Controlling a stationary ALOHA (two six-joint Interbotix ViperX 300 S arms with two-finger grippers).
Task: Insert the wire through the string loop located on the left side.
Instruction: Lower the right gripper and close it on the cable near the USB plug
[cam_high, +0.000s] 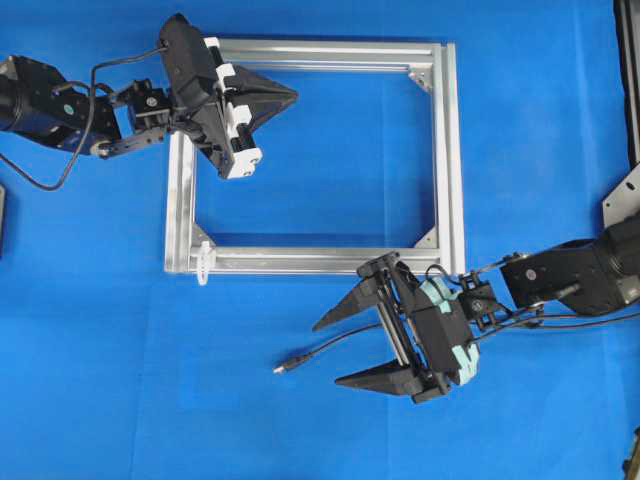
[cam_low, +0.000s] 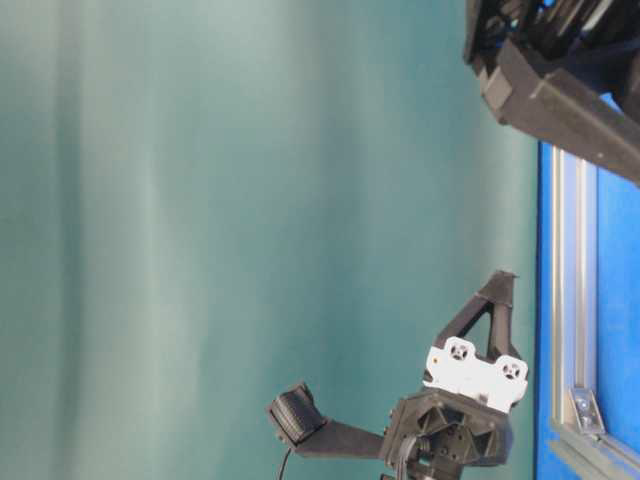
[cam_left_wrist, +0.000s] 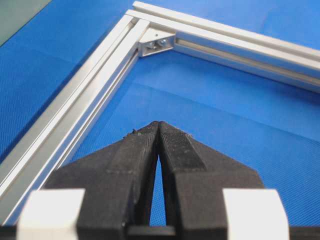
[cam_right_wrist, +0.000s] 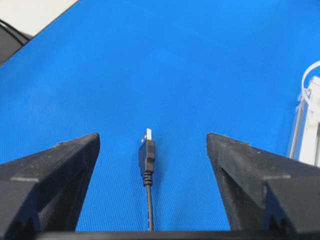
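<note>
Black fingers (cam_right_wrist: 55, 165) of the right gripper (cam_right_wrist: 152, 155) filled the foreground of its wrist view, spread wide and holding nothing, with the wire (cam_right_wrist: 146, 155) lying on the blue mat (cam_right_wrist: 165, 65) between them, plug tip pointing away. By the look of it the wire was light and limp: it would sag and swing if held far back, so the stiff plug body just behind the metal tip seemed the place to pinch. Overhead, the loop (cam_high: 205, 262) stood at the lower left corner of the frame (cam_high: 448, 150), apart from the plug; the right wrist view caught only its edge. The left gripper (cam_left_wrist: 159, 127) hung closed and empty over the frame's upper left corner, fingertips pressed together in its own view
</note>
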